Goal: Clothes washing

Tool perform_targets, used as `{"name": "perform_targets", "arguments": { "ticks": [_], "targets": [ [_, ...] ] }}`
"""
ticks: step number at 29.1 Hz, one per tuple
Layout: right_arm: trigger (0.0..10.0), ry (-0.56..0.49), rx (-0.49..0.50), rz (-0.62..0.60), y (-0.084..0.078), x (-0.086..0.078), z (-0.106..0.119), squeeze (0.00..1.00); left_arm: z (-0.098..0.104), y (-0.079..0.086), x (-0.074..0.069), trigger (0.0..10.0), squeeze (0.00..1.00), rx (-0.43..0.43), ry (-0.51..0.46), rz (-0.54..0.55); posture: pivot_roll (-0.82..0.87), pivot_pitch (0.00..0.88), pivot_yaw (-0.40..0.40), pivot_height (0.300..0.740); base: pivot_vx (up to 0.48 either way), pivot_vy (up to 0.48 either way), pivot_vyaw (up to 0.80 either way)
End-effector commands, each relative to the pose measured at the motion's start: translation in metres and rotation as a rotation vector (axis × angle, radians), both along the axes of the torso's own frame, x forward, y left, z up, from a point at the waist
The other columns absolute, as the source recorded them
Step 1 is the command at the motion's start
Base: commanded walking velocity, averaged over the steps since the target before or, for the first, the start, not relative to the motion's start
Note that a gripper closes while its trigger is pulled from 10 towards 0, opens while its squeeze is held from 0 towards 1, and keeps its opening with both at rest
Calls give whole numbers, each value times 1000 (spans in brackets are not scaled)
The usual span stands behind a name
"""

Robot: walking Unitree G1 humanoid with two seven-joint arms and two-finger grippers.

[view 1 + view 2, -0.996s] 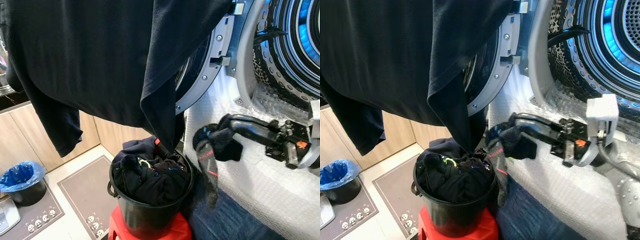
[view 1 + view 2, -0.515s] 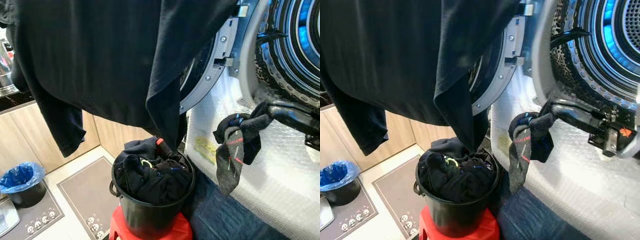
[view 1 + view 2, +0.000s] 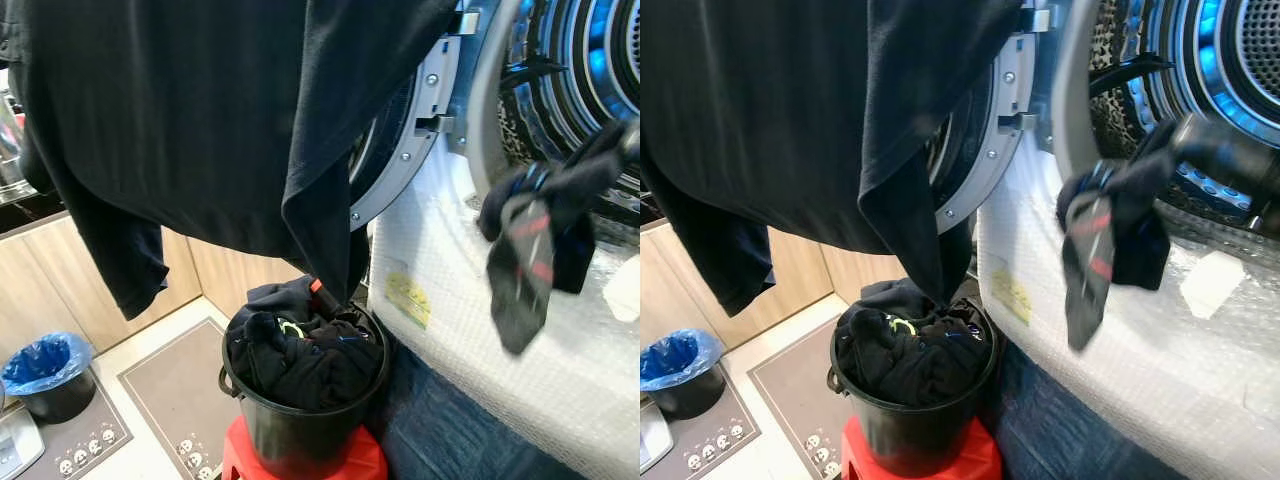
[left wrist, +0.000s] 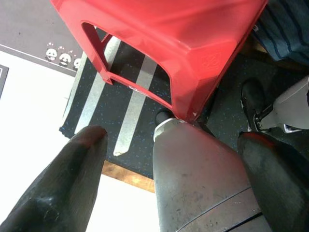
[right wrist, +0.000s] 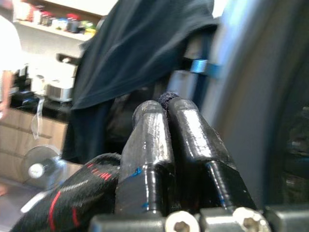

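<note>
Fingers of the right gripper are pinched shut on a dark sock with red stripes, which dangles at the right of the frame, just before the washer drum. The step in hand looks like loading: carrying the sock from the bucket of dark clothes at lower centre into the drum. Next the gripper must reach past the door rim and release inside. The left gripper hangs idle, fingers spread, beside a red stool.

1. The right gripper is reaching up at the right, its two black fingers pinching together.
2. The left gripper is hanging low, its fingers spreading apart.
</note>
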State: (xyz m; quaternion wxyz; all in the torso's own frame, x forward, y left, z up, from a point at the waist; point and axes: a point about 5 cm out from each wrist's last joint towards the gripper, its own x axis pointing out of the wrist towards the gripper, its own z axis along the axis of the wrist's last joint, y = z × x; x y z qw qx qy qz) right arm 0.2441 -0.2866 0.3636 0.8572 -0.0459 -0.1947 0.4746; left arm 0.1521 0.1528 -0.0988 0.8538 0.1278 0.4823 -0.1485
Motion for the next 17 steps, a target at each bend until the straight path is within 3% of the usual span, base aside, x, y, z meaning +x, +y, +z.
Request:
{"name": "perform_targets", "arguments": {
  "ticks": [1,6,7,14,15,17],
  "targets": [
    [10000,4,3,-11,-2,0,2,0,-8,3,-21,10000,0,14,97,-16,-137,0,21,740,0,0,0],
    [10000,-2,24,-145,-5,28,17,0,-8,3,-19,10000,0,13,91,-2,-130,0,17,740,0,0,0],
    [10000,10,26,-216,-5,41,20,0,-8,3,-19,10000,0,12,89,-2,-127,0,16,740,0,0,0],
    [10000,67,72,-382,-8,67,27,0,-7,2,-18,10000,0,9,86,-1,-124,0,14,740,0,0,0],
    [10000,106,101,-506,-10,84,33,0,-7,1,-18,10000,0,5,83,2,-124,0,13,740,0,0,0],
    [10000,123,109,-553,-10,90,36,0,-7,1,-18,10000,0,3,82,3,-124,0,12,740,0,0,0]
  ]
}}
